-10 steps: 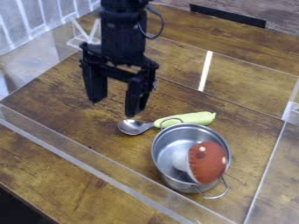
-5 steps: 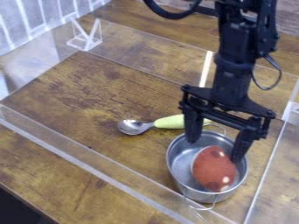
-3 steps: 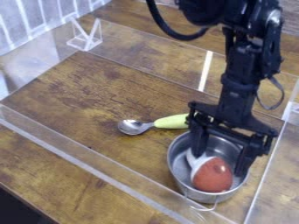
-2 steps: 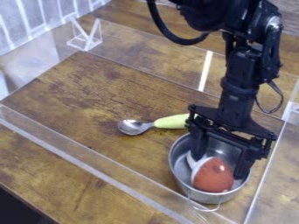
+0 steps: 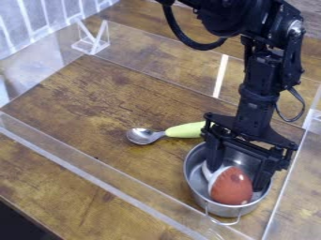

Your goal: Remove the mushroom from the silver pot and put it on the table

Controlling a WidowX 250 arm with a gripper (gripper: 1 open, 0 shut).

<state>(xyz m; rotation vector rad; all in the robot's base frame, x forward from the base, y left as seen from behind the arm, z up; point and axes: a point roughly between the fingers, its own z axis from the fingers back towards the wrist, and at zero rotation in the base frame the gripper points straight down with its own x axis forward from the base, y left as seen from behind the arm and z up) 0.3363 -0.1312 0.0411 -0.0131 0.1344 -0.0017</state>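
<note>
Two fingers of gripper spread wide, nothing gripped, poised over far side of silver pot! Mushroom inside pot, cap toward camera, stem pointing back-left; gripper likely needs shift toward near wall before closing.

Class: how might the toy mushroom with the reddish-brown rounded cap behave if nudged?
The reddish-brown toy mushroom would probably roll, its cap being rounded. It likely won't travel far, as the shiny steel pot's walls surround it.
</note>
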